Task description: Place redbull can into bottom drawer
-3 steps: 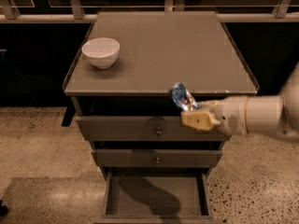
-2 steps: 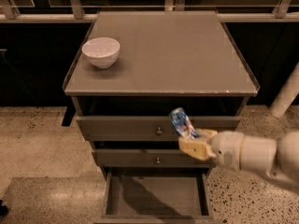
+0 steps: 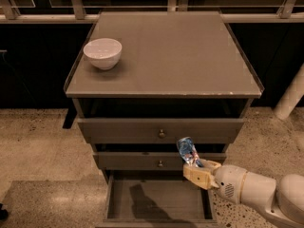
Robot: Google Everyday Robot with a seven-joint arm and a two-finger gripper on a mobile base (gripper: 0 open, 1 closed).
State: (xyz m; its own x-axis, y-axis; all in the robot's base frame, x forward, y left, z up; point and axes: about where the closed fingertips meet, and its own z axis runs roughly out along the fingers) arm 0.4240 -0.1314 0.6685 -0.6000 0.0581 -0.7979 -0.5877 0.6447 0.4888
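Note:
The redbull can (image 3: pixel 188 151), slim, blue and silver, is tilted and held in my gripper (image 3: pixel 198 171) in front of the middle drawer's right part. The gripper is shut on the can's lower end. The white arm (image 3: pixel 251 190) comes in from the lower right. The bottom drawer (image 3: pixel 159 201) is pulled open below, a shallow tray with a bare flat floor. The can hangs above the drawer's right rear part, apart from it.
A white bowl (image 3: pixel 103 52) stands on the cabinet top (image 3: pixel 180 56) at the left. The two upper drawers (image 3: pixel 161 131) with round knobs are slightly out. A speckled floor (image 3: pixel 38 146) surrounds the cabinet. A white post (image 3: pixel 292 96) stands at the right.
The gripper with the can has moved down, from the top drawer's front to the middle drawer's front, just above the open bottom drawer.

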